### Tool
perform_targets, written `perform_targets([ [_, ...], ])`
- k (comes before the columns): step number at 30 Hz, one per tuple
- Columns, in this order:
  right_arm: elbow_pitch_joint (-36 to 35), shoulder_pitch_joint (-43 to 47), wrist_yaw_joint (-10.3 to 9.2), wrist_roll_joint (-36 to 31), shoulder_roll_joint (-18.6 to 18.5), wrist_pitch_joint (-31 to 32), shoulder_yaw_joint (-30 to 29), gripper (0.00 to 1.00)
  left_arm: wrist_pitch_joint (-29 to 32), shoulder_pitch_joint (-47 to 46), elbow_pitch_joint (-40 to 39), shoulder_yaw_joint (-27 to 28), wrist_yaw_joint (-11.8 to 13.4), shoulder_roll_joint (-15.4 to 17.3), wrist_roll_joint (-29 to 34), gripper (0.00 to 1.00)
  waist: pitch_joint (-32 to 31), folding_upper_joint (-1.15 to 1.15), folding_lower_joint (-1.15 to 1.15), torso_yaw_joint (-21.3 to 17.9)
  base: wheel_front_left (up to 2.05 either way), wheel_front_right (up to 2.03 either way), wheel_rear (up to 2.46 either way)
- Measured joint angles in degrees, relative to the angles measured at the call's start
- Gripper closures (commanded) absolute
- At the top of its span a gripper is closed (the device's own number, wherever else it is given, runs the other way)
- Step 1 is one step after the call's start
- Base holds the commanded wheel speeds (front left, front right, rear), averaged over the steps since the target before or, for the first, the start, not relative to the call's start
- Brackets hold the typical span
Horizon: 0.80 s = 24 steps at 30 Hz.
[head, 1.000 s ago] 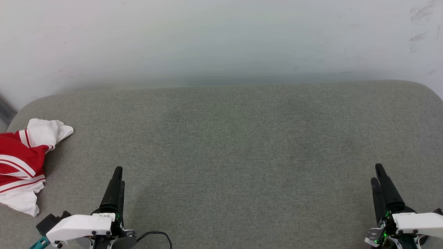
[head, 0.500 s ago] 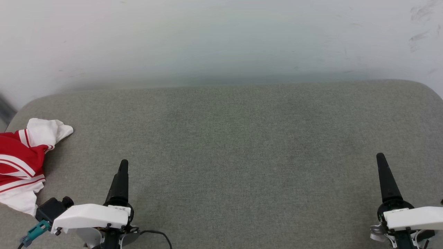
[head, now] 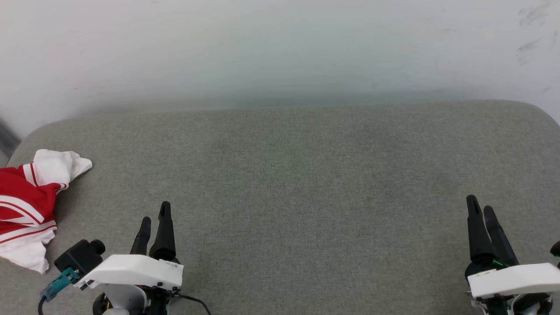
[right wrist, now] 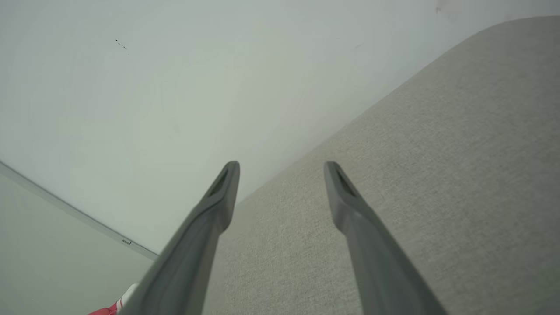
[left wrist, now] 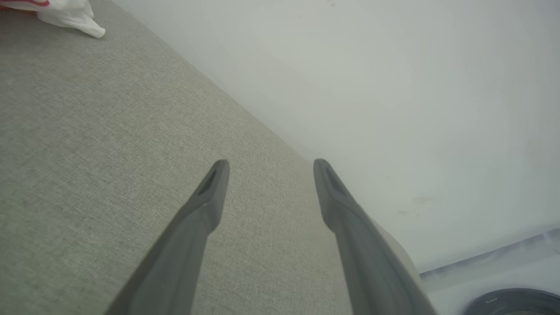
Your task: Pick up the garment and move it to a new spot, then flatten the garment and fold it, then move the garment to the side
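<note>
At nine o'clock on the grey cushion [head: 306,175], the garment [head: 26,205] lies crumpled, apart from the left gripper [head: 155,211] at seven and the right gripper [head: 479,203] at five, both with fingers parted, holding nothing.

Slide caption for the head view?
Left hand and right hand open, empty, above grey cushion; crumpled shirt at far left.

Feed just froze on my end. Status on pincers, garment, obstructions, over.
Open and empty: left pincer, right pincer. The garment bunched at left edge of grey cushion, untouched. Nothing between it and left pincer.
</note>
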Motion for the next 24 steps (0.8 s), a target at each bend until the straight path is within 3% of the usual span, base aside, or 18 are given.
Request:
perform_targets([
  [24, -2.3, 2.2, 0.01, -18.9, 0.0, -4.4, 0.8, 0.0, -4.1, 0.4, -2.5, -5.8, 3.9, 2.1, 18.0, 0.0, 0.2, 0.0, 0.0, 0.1, 0.0, 0.0, 0.0],
])
